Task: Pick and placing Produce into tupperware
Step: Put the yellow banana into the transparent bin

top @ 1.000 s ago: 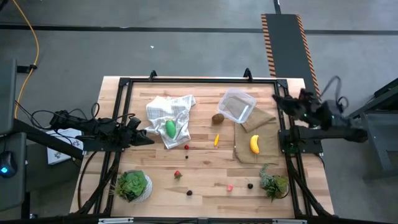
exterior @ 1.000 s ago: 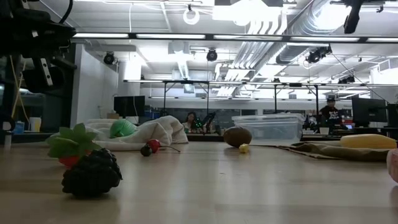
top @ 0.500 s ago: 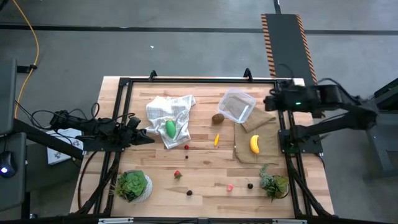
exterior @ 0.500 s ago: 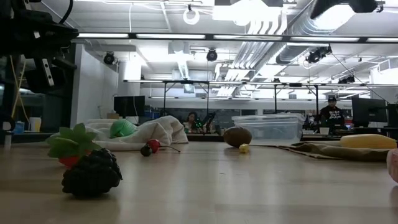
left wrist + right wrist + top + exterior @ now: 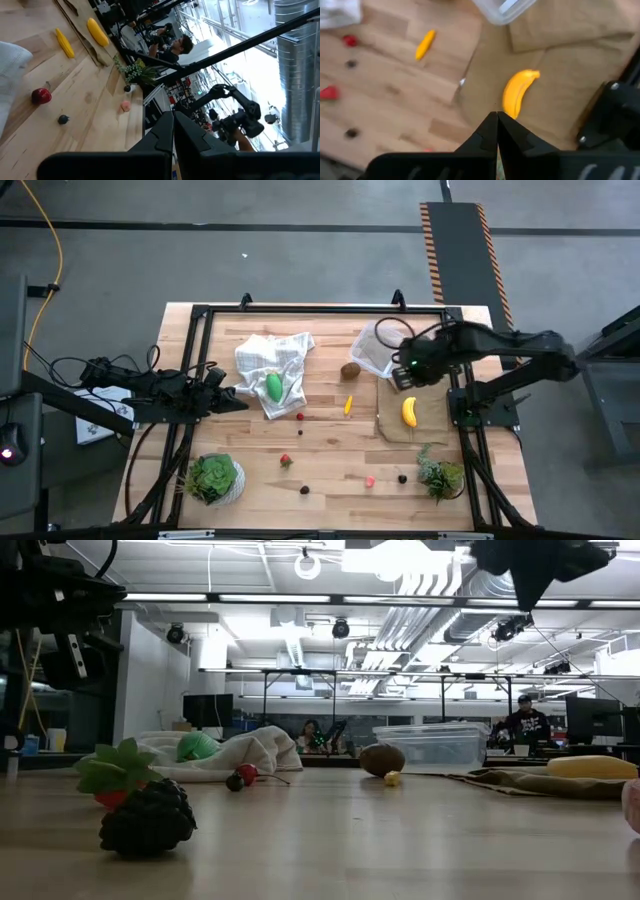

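Nothing is in the tupperware [image 5: 380,350] yet, as far as you can see, so the job looks like it has hardly started. The clear box sits near the far right part of the tabletop [image 5: 330,450], partly under your right arm, with one edge by the brown cloth [image 5: 430,405].

Your right gripper [image 5: 405,375] hangs above the brown cloth, just beside the tupperware. Its two fingers are pressed together and it holds nothing. In the right wrist view the yellow banana [image 5: 516,92] lies on the cloth right in front of it, so the banana looks like your first pick. You will need to spread the fingers before you go down.

Your left gripper [image 5: 173,135] waits at the left edge of the tabletop, fingers pressed together too, holding nothing.

All the produce is still out. The green oval [image 5: 274,387] lies on the white checked cloth [image 5: 270,360]. The brown kiwi ball [image 5: 350,369] sits just beside the tupperware. The small orange-yellow piece [image 5: 348,405] lies on bare wood near the middle. A red berry [image 5: 300,417] is close to the white cloth, and a few more tiny red and dark bits lie nearer the front, between the two potted plants [image 5: 214,478].
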